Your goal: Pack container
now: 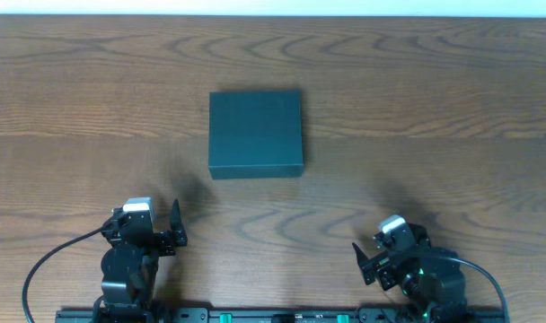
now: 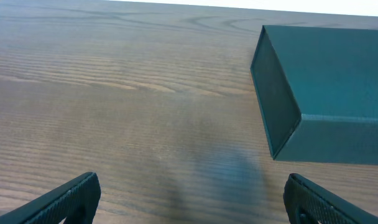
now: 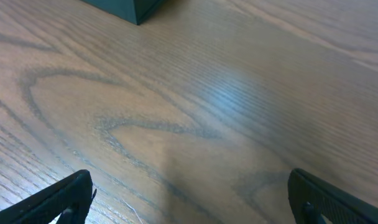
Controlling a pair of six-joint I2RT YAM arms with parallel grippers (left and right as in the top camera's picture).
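The container [image 1: 255, 133] lies flat with its lid down on the table [image 1: 453, 99], ahead of both grippers and touching neither. The left gripper [image 2: 192, 193] stands wide open with nothing in it; the container sits ahead of it and off to its right, apart from it. The right gripper [image 3: 190, 190] is spread just as wide and holds nothing; only 1 corner of the container shows, far ahead to its left. Both arms are folded back low at the near edge of the table, 1 on each side, grippers facing forward over the wood
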